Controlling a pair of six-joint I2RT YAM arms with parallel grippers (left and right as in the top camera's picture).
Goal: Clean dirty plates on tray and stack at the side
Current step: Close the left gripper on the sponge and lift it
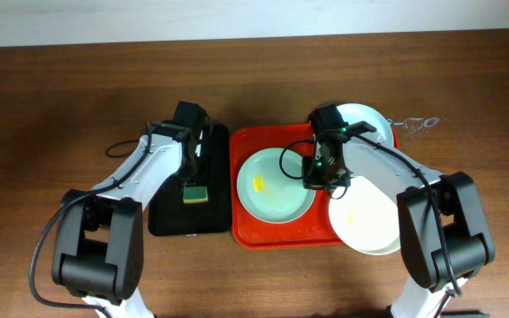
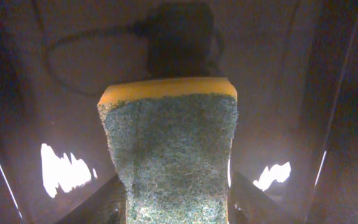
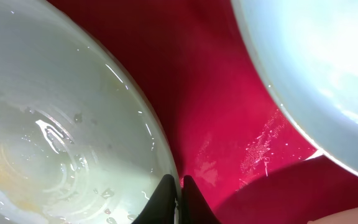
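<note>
The right gripper (image 3: 178, 198) is shut tight on a plate's rim. Its tips sit low over the tray (image 3: 210, 112), right at the rim of the smeared plate (image 3: 55, 124). That plate has a yellow smear and water drops on it. If the tips push sideways, the plate could slide or tip up, because it is wet and slick and the tray is smooth too. It could bump the front plate (image 1: 371, 225), which looks to hang a bit over the tray's edge and might drop onto the table (image 1: 60, 88).

The left gripper (image 1: 194, 179) is over the black tray (image 1: 170, 216), with a finger on each side of the sponge (image 2: 169, 155). I cannot tell if it is squeezing the sponge or only standing around it. If the hold is loose, the sponge could fall on the way to the plates.

All three plates sit on the tray, open side up. The back plate (image 1: 369, 115) is at the far right corner. They are round, so they have no long side. The tray's long side runs left to right in the overhead view. The sponge shows its green rough side to the wrist camera, and its long side points straight out from the left gripper.
</note>
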